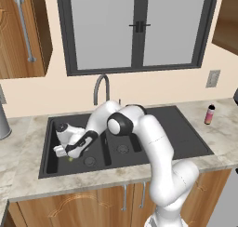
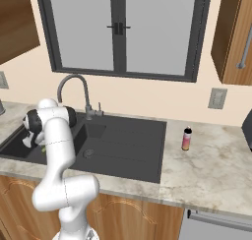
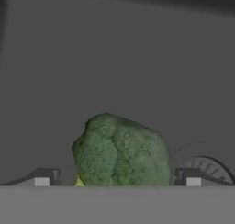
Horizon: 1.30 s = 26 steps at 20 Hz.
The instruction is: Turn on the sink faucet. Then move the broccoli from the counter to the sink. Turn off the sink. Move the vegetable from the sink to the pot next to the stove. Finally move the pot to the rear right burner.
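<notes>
From my remote station I see the arm folded down into the sink (image 1: 186,137), a matte charcoal basin set in the marbled counter (image 1: 25,175) under a window. The gripper (image 1: 65,152) is low in the left basin, and its two dark fingertips (image 3: 42,177) stand wide apart with the broccoli (image 3: 121,152) between them — not clamped, since there is a gap at each side of the green floret. The broccoli appears to rest on the basin floor, with the round drain (image 3: 204,165) just beside it. I judge the jaws are spread this way either to let the vegetable go for its rinse or to straddle it before lifting it toward the pot; I cannot tell which from this moment. The hand view gives me that floret close up, its bumpy crown and a sliver of pale stalk, and makes the open jaws plain. The left base view shows only a small green speck under the hand, but it gives the layout — the dark gooseneck faucet (image 1: 101,89) rising behind the basin, and a small bottle (image 1: 209,114) standing on the counter far to the right. In the right base view the arm's own elbow hides most of the hand, yet the faucet's curve and its small lever (image 2: 100,107) read more clearly there. I cannot see whether water is running.
</notes>
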### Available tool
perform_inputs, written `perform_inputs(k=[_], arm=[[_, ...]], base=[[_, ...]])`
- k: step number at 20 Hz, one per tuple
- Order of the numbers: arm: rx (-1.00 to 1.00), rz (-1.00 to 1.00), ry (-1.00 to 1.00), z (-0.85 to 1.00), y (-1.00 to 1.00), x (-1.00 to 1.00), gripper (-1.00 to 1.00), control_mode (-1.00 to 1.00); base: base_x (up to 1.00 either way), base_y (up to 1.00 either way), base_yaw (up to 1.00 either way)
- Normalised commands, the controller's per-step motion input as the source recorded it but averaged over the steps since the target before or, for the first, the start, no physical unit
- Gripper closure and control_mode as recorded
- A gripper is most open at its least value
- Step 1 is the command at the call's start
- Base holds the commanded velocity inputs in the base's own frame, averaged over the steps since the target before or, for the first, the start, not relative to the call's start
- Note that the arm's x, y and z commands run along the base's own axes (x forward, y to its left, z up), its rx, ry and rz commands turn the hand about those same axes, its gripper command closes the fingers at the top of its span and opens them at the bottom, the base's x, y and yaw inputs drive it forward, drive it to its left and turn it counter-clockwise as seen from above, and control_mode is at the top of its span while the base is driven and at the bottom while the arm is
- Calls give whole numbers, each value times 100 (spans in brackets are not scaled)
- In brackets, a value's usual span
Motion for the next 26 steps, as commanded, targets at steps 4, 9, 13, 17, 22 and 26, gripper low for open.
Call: perform_inputs(k=[4,9,13,17,22,26], arm=[[0,-18,5,0,-5,-2,-100,-100],[-1,-18,6,-4,-5,0,-100,-100],[-2,-10,3,-11,-6,0,-100,-100],[-2,-1,0,-16,-3,0,-100,-100],[-3,0,0,-17,0,0,-100,-100],[-4,0,0,-21,0,0,-100,-100]], base=[[0,0,0],[0,0,0],[0,0,0],[0,0,0],[0,0,0],[0,0,0]])
